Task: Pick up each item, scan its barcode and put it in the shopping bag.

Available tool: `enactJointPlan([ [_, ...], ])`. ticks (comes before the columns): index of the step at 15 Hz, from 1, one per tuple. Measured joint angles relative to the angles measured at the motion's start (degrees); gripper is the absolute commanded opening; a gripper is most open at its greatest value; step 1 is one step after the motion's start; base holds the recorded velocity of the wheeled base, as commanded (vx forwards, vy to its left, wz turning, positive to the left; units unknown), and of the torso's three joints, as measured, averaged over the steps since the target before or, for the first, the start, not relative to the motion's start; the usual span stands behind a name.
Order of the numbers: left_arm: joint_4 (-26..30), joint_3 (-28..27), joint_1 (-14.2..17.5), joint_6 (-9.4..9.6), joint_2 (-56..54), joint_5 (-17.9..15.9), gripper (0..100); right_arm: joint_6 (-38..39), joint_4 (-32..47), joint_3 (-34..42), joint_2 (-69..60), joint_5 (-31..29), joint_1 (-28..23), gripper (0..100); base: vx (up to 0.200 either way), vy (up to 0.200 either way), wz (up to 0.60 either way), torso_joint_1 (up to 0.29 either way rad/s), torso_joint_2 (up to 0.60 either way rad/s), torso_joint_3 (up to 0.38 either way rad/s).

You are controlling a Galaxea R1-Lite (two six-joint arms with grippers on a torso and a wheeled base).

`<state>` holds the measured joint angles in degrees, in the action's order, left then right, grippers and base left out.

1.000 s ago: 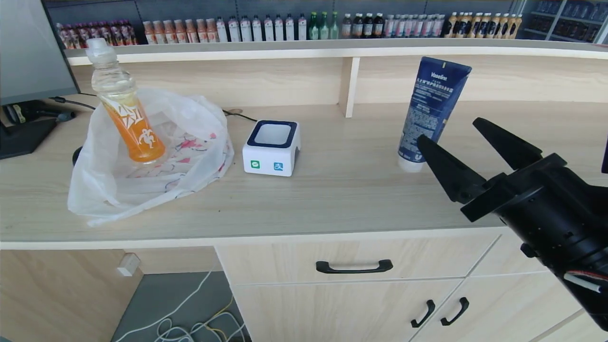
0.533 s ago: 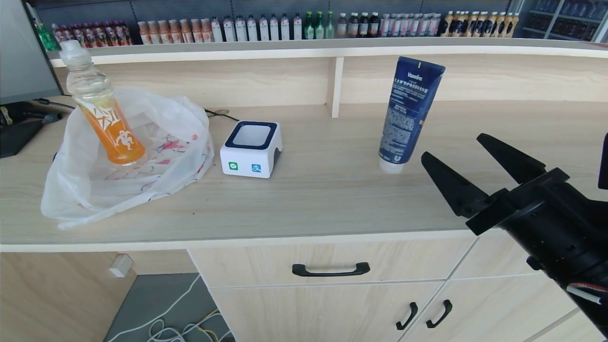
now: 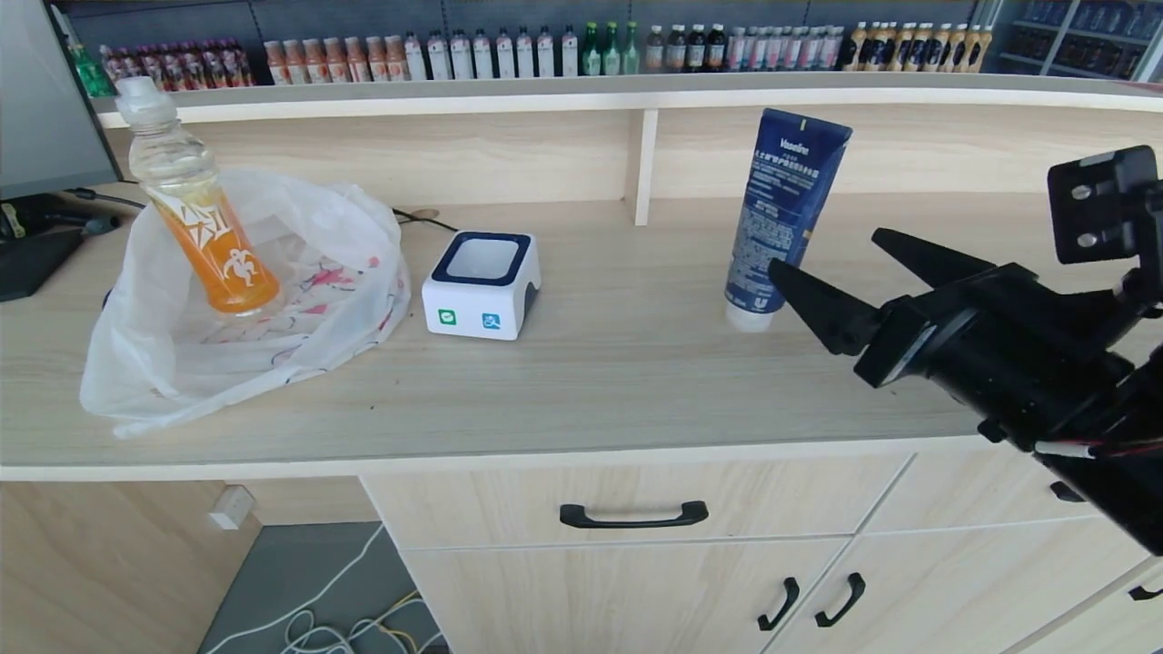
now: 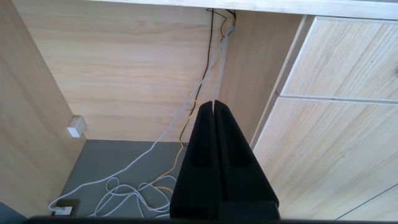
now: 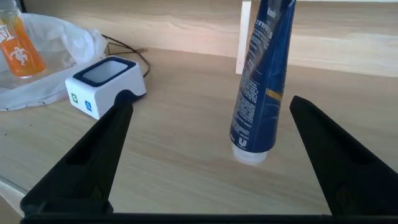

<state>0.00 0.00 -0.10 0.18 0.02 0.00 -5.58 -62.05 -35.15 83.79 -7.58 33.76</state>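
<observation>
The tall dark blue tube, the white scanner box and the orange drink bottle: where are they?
dark blue tube (image 3: 783, 218), head view, printed body.
white scanner box (image 3: 477, 314), head view, front face.
orange drink bottle (image 3: 223, 252), head view, its label.

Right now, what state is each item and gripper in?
bag, open, lying on the counter
bottle, capped, standing in the bag
tube, upright on its cap, ungripped
scanner, window up
right gripper, open, facing the tube
left gripper, shut, empty

My jaws are matte black tapered wedges; behind them, a round black wrist, red-and-white cables, a two-screw bracket.
</observation>
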Motion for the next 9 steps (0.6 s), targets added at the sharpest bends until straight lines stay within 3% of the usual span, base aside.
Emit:
enactJointPlan([
  [4,0.00,0.00,0.00,0.00,0.00,0.00,0,2.26,26.72,-12.46,-3.39,0.06,-0.88,100,0.000,0.000,0.00,0.000,0.00,0.000],
  [9,0.00,0.00,0.00,0.00,0.00,0.00,0,5.21,30.39,-18.96,-3.50,2.41,-4.16,100,0.000,0.000,0.00,0.000,0.00,0.000],
])
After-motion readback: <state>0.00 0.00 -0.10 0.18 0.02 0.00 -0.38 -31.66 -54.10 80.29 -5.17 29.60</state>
